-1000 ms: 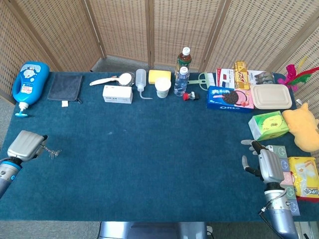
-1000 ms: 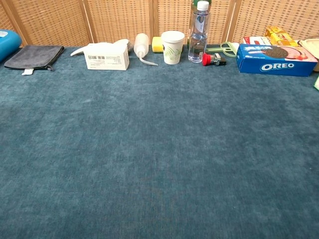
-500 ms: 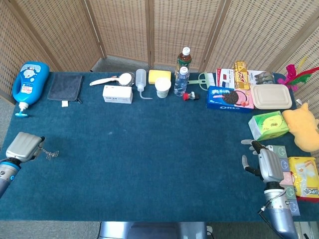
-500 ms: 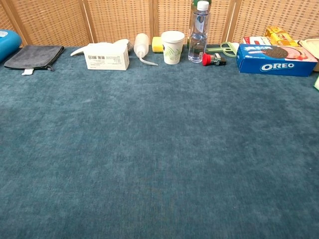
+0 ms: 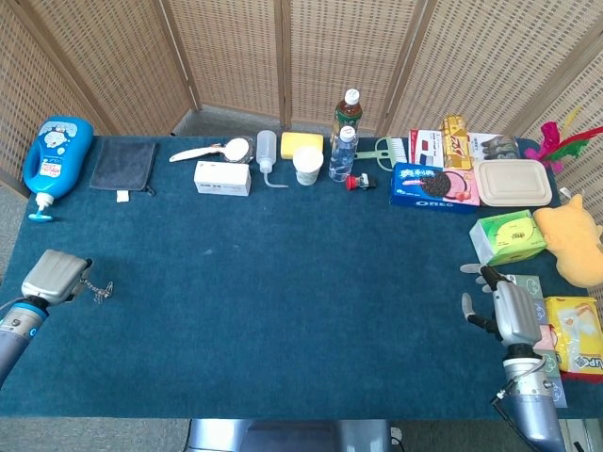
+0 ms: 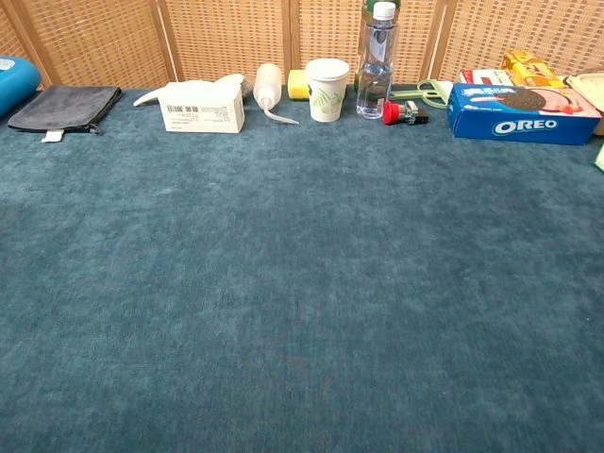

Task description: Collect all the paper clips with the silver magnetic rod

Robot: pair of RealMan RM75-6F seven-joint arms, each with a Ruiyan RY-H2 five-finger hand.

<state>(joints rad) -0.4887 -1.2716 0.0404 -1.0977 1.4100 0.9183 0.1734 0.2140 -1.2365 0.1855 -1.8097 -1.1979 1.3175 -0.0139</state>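
Only from the head view: left hand fingers gripping the clip-laden rod, right hand fingers spread.

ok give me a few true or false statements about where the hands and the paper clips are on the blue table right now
1. The left hand is at the near left edge of the blue cloth table. True.
2. A cluster of small silver paper clips hangs just beside the left hand. True.
3. The right hand is gripping the blue Oreo biscuit box. False: it sits near the right edge, holding nothing, far from the box.
4. The white paper cup lies tipped over mid-table. False: it stands upright in the back row.
5. Both hands show in the chest view. False: neither does.
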